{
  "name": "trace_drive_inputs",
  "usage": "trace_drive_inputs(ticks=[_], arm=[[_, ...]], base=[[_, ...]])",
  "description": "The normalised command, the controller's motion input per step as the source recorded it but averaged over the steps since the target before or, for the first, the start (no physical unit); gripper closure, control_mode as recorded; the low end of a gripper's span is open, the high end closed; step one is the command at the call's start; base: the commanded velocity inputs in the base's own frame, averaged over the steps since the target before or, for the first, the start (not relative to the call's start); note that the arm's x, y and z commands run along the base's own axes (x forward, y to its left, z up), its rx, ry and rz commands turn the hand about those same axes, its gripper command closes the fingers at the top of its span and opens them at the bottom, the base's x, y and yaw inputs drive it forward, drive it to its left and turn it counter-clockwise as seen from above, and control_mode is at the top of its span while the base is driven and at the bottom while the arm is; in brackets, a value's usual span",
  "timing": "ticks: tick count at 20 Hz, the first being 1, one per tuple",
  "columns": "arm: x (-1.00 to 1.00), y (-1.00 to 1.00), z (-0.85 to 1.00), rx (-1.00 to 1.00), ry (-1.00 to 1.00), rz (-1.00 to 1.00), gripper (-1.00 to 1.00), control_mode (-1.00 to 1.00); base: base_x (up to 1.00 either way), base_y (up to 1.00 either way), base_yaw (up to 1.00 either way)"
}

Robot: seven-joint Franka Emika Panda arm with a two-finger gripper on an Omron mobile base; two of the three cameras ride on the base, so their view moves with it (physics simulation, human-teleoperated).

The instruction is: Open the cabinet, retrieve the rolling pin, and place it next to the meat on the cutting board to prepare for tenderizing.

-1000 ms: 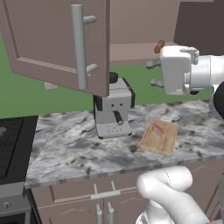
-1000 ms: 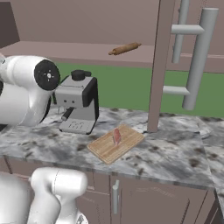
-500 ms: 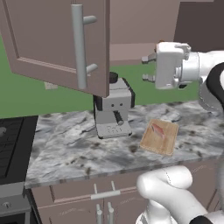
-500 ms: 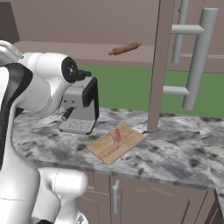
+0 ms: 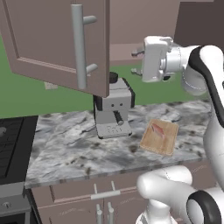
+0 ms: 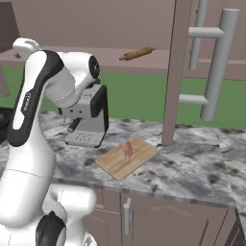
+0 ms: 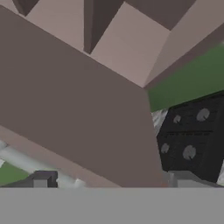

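High at the top centre of the right base view, the rolling pin (image 6: 137,53) lies on the opened cabinet (image 5: 61,43) shelf; light, stiff and prone to roll, it looks best gripped mid-barrel. Raised level, the pincer (image 5: 136,63) faces left, its state unclear.

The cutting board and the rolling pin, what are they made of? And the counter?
The cutting board looks like light tan wood with a matt finish: faint grain lines run along it. The rolling pin looks like darker brown wood, smooth and rounded, though it is too small to show grain. The counter looks like polished grey stone, perhaps granite or marble, from its mottled dark and pale veins.
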Motion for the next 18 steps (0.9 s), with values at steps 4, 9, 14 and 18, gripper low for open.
trace_drive_inputs(ticks=[4,9,14,18], arm=[[0.7,0.26,0.0,0.0,0.11,0.09,-1.0,-1.0],[0.55,0.58,0.0,0.0,0.08,0.11,-1.0,-1.0],[0.47,0.66,0.0,0.0,0.06,0.1,-1.0,-1.0],[0.44,0.61,-0.01,0.0,0.07,0.1,-1.0,-1.0]], base=[[0.0,0.0,0.0],[0.0,0.0,0.0],[0.0,0.0,0.0],[0.0,0.0,0.0]])
